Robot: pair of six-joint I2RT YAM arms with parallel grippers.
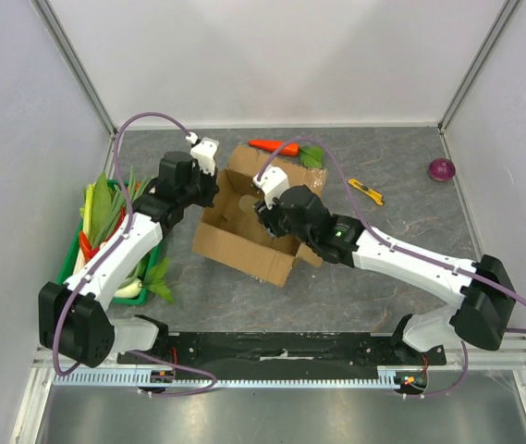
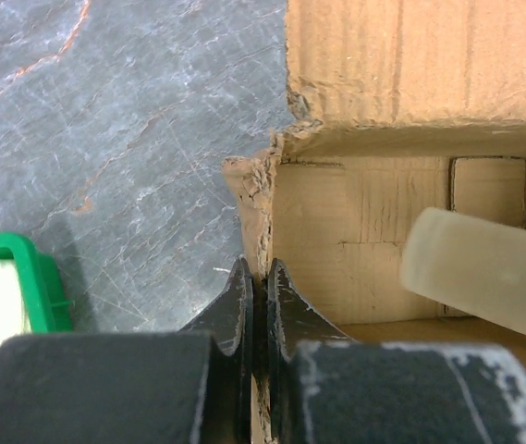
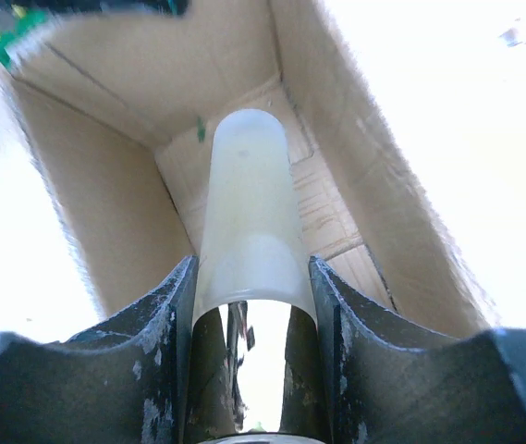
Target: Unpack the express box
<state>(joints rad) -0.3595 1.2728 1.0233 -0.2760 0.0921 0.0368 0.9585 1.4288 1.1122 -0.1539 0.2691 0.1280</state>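
Pinching express box (image 2: 383,55) edge, left end effector (image 2: 255,277) holds.

The top camera looks down from high at 6 o'clock. Both wrist cameras crowd the box (image 1: 244,252), shared by all views: left at 10 o'clock, right peering inside from 4 o'clock.

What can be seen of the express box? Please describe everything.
The express box is brown corrugated cardboard, open on top with flaps spread outward, standing on the grey table. One corner edge looks frayed. The left pincer is shut on its wall there. The right pincer reaches inside, gripping a whitish cylinder.
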